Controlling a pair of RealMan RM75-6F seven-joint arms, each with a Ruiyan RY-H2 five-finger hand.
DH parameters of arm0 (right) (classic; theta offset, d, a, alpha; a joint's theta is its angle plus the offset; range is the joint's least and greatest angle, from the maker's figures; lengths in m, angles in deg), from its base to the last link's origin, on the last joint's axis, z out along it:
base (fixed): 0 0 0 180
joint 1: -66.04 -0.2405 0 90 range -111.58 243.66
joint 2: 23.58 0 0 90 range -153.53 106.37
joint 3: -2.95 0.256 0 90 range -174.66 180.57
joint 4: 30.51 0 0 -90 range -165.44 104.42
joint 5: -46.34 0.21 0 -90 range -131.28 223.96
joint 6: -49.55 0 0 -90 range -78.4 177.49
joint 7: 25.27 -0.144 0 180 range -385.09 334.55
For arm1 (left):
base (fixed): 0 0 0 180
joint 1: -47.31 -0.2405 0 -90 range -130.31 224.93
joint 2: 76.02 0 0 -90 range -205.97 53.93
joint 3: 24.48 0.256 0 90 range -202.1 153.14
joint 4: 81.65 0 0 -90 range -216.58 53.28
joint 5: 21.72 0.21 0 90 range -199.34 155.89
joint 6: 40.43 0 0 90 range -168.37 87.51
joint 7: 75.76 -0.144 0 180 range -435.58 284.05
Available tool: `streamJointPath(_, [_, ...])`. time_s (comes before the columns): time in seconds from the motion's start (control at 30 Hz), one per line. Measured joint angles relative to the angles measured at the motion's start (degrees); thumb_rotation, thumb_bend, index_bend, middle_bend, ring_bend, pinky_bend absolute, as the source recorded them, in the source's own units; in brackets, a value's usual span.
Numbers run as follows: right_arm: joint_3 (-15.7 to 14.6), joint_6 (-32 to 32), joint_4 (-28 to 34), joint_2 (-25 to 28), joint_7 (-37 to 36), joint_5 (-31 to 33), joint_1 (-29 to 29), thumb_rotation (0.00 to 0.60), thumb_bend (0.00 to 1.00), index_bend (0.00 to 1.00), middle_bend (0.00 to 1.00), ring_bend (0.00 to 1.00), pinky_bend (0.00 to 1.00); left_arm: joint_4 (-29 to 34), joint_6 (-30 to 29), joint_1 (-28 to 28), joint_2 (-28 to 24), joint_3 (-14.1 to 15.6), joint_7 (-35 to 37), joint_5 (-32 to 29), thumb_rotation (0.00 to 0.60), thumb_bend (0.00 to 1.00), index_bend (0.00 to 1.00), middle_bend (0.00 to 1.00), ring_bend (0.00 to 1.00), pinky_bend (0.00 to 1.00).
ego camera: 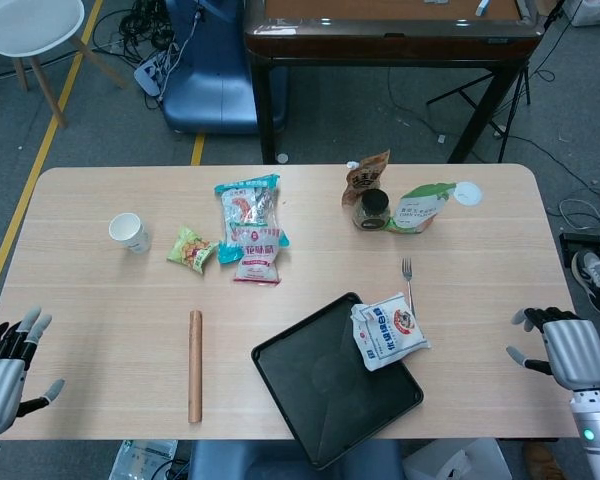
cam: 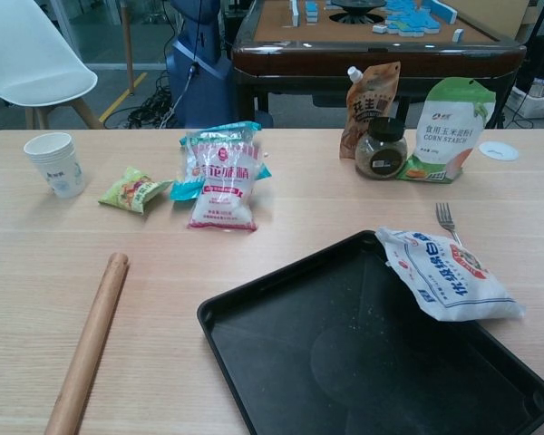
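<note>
A black tray (ego camera: 325, 390) (cam: 326, 362) lies near the table's front edge. A white bag with red and blue print (ego camera: 388, 330) (cam: 444, 274) rests on the tray's right rim, partly over it. My right hand (ego camera: 568, 350) is at the table's right edge, holding nothing, fingers apart, well right of the bag. My left hand (ego camera: 2, 365) hovers off the front left corner, fingers spread and holding nothing. Neither hand shows in the chest view. A wooden rolling pin (ego camera: 195, 365) (cam: 89, 343) lies left of the tray.
A fork (ego camera: 407, 278) (cam: 447, 220) lies behind the bag. Snack bags (ego camera: 250, 228) (cam: 219, 172), a green packet (ego camera: 191, 249) and a paper cup (ego camera: 129, 232) (cam: 56, 163) sit at the middle left. A jar (ego camera: 371, 209) (cam: 381, 148) and pouches (ego camera: 418, 207) stand at the back right.
</note>
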Motion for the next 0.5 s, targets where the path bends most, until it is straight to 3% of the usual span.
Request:
streamJointPath(0.27, [-0.08,-3.14,10.95,6.85,4.93,3.45,0.88,0.600,0.15,0.47,0.52,0.43,0.48,0.36,-0.13,-0.01,0.60,0.17,-0.21,0.69,0.600,0.20,0.07,0.03,0.09,0.03])
streamJointPath(0.5, [0.74,-1.51,13.64,8.16,7.68,2.74,1.46,0.600,0.15,0.41,0.44,0.34,0.36,-0.10,-0.57,0.15,1.76,-0.40,0.10,0.91,0.600,0.20,0.07,0.03,0.09,0.03])
